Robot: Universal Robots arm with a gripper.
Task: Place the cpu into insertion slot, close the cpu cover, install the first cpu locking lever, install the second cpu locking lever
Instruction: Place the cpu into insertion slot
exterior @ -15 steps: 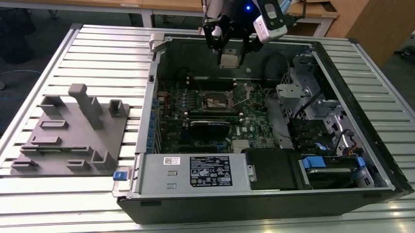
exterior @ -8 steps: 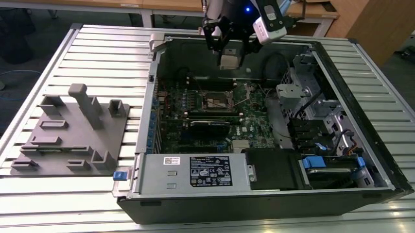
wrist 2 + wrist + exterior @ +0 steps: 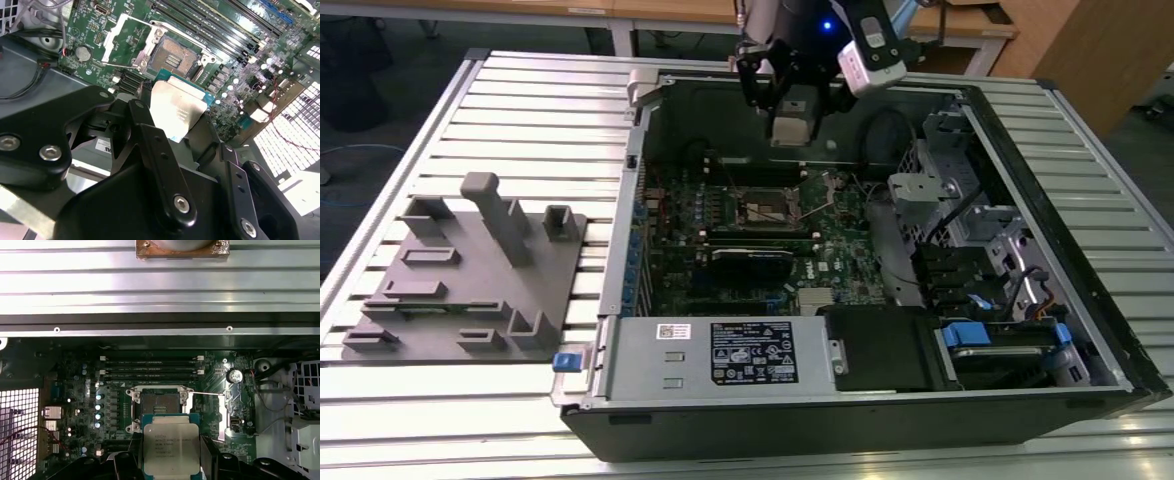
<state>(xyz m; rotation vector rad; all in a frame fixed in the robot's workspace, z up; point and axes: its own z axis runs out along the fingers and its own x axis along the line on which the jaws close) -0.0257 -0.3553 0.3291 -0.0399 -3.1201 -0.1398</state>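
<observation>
My gripper (image 3: 791, 125) hangs over the far end of the open computer case, shut on the cpu (image 3: 171, 447), a flat square chip with a silver-grey face. In both wrist views black fingers (image 3: 134, 457) grip the cpu (image 3: 177, 107) at its edges. The insertion slot (image 3: 159, 405) lies open on the green board just beyond the chip, its dark centre bare. In the exterior view the insertion slot (image 3: 767, 207) sits well below the gripper. The cpu cover (image 3: 120, 42) is swung open beside the insertion slot (image 3: 172, 55). A thin locking lever (image 3: 202, 393) stands free next to the socket.
A grey fixture block (image 3: 467, 270) rests on the slatted table at the exterior view's left. Inside the case lie a black card (image 3: 750, 262), a metal box with a label (image 3: 720, 350) and drive cages (image 3: 961, 220). Long memory slots (image 3: 150, 365) run behind the socket.
</observation>
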